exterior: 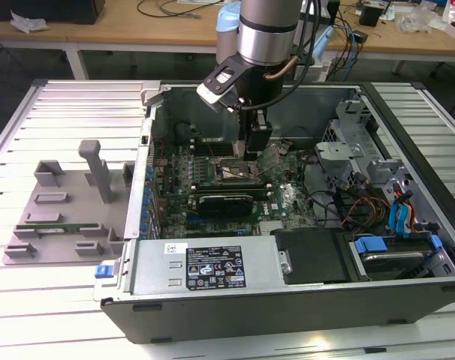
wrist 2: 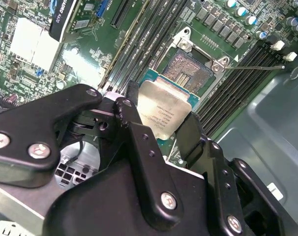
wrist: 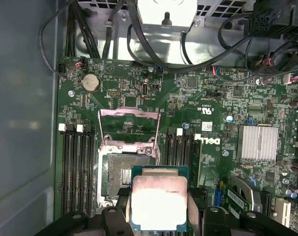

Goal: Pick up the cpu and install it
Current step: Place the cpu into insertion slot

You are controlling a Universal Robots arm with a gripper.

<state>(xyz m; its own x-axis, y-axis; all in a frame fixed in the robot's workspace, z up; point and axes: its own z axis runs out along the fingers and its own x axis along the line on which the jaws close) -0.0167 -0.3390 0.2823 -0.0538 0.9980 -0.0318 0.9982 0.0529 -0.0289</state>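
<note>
An open black desktop computer case lies on its side on a pale slatted metal surface. A green motherboard covers its floor. In the first wrist view, the board's square processor socket is uncovered, with its silver load plate raised. Black memory slots flank the socket, and a round coin battery and a finned silver heatsink are also on the board. A long black graphics card is seated across the board. A silver labelled power supply box sits at the case's near wall. Coloured cables and blue drive latches occupy the exterior view's right. A grey plastic tray with an upright post rests just beside the case, at the exterior view's left. A cluttered wooden desk stands beyond.
</note>
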